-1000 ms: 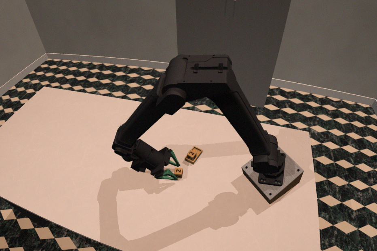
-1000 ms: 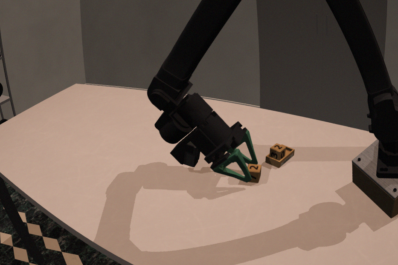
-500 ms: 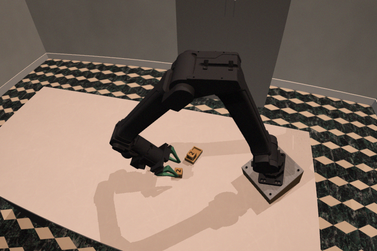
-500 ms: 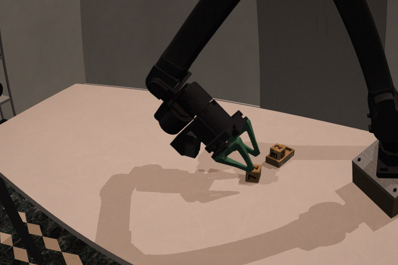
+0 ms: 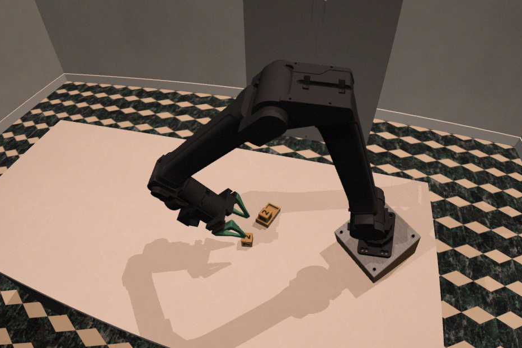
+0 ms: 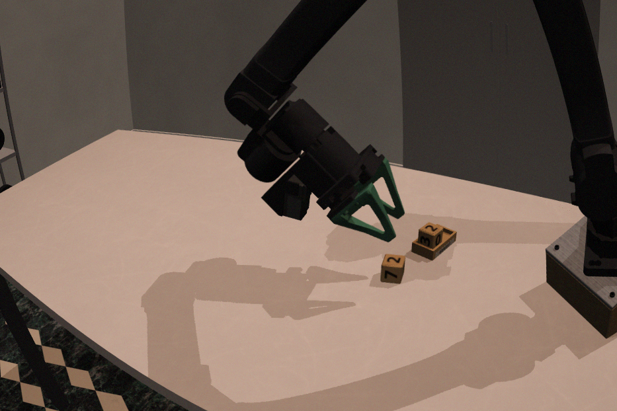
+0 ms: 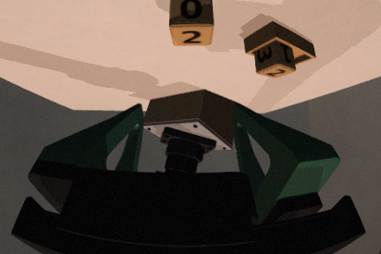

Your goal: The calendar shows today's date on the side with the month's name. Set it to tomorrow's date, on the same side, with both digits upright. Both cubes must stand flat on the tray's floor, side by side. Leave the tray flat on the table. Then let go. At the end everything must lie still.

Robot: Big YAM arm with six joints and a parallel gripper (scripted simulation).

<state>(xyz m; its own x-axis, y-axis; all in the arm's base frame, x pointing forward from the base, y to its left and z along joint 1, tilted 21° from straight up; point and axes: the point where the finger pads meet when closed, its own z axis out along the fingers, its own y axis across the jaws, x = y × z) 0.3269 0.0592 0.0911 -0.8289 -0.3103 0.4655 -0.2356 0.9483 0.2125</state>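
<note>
top view: black arm's gripper [image 5: 247, 226] [image 6: 399, 225] [image 7: 188, 111], fingers parted fairly wide, nothing between them, hangs near loose cube [image 5: 247, 239] [image 6: 393, 268] [image 7: 191, 19] on table [image 5: 101, 172] [image 6: 173, 193] [image 7: 92, 18].

exterior view: loose cube, 2 on top, 7 on side, sits left of tray [image 6: 422, 250] [image 5: 268, 223] [image 7: 273, 33]; second cube [image 6: 429, 234] [image 5: 264, 214] [image 7: 276, 61] stands in tray's near left end.

wrist view: loose cube shows 0 and 2.

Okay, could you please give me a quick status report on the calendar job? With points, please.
Tool [image 5: 247, 226] [image 6: 399, 226] [image 7: 188, 111] open, holding nothing. One cube [image 5: 247, 239] [image 6: 393, 268] [image 7: 191, 20] on table, other [image 5: 265, 214] [image 6: 430, 235] [image 7: 275, 62] in tray [image 5: 274, 206] [image 6: 448, 243] [image 7: 260, 42]. Nothing seen blocking the loose cube.
</note>
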